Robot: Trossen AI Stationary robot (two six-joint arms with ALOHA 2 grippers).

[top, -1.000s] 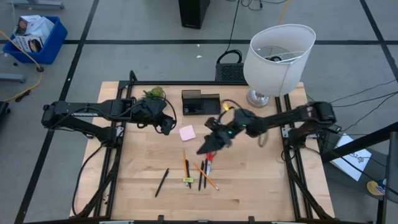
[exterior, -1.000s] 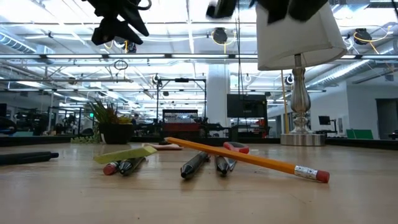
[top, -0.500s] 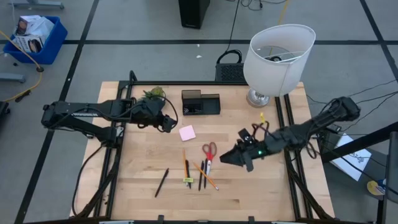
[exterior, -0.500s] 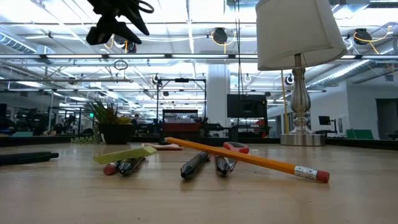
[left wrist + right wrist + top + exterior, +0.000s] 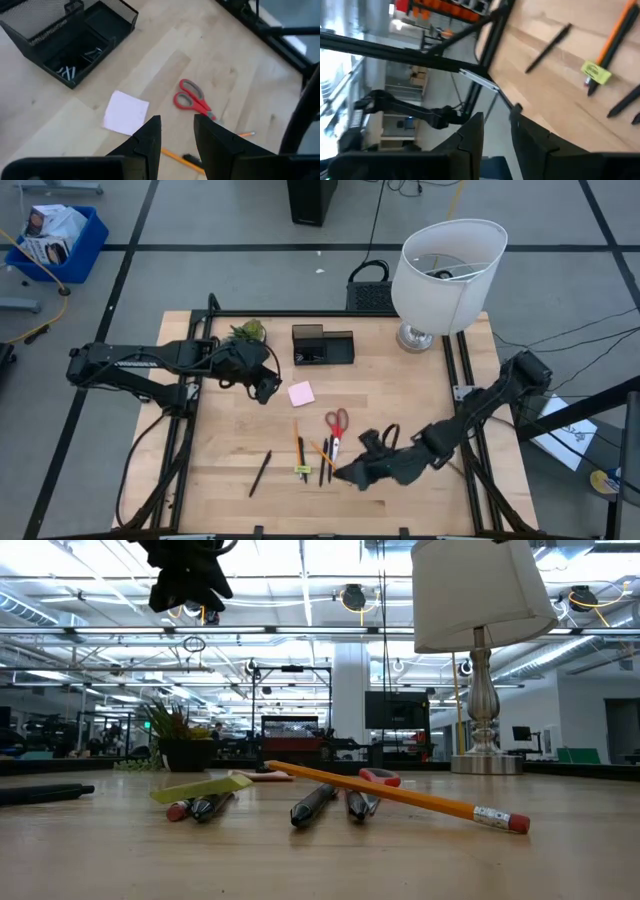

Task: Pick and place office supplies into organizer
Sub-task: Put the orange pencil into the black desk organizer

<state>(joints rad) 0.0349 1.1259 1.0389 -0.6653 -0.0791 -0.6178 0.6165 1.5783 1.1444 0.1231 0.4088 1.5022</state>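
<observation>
1. Right gripper (image 5: 340, 475) high over the table's front, just right of the pencil/pen cluster; fingers (image 5: 470, 135) a narrow gap apart, nothing between them.
2. Scissors (image 5: 336, 423) lie just behind it, pink sticky pad (image 5: 301, 393) further back-left.
3. Lone black pen (image 5: 260, 472) well to its left.
4. Left gripper (image 5: 266, 389) hovers just left of the sticky pad, narrow gap, empty.
5. Organizer (image 5: 323, 346) sits behind-right of the left gripper, small bits inside.

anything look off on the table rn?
Nothing spilled or damaged. Pens and pencils lie scattered in a loose pile near the front edge, one orange pencil propped across the others, and the scissors and pink pad still lie outside the organizer.
</observation>
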